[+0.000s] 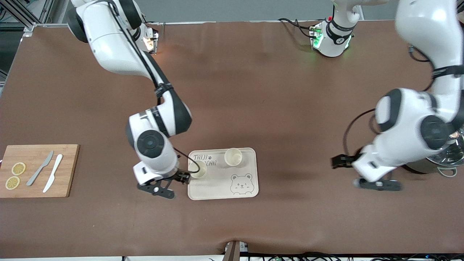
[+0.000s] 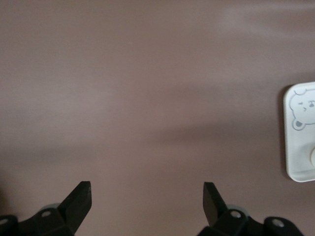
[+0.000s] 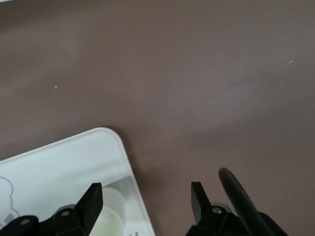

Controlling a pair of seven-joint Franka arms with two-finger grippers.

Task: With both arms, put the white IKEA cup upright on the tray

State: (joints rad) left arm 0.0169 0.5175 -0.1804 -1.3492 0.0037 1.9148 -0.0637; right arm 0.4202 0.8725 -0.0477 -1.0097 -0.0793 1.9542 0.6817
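Observation:
The cream bear tray [image 1: 250,170] lies on the brown table. Two white cups stand upright on it: one [image 1: 198,169] at the corner toward the right arm's end, one [image 1: 233,156] at the rim farther from the front camera. My right gripper [image 1: 181,177] is open, well above the table near the first cup's corner. In the right wrist view, one finger [image 3: 93,196] is over the tray [image 3: 59,162] beside the cup [image 3: 106,216], and the other is over bare table. My left gripper [image 1: 339,161] is open and empty over bare table toward the left arm's end. Its wrist view shows the gripper [image 2: 147,189] and the tray's edge [image 2: 290,147].
A wooden cutting board [image 1: 69,156] with two lemon slices [image 1: 18,168], a grey knife [image 1: 40,168] and a white knife [image 1: 53,173] lies at the right arm's end. A metal pot [image 1: 447,159] stands at the left arm's end, partly hidden by the arm. A black cable [image 3: 241,196] hangs by my right gripper.

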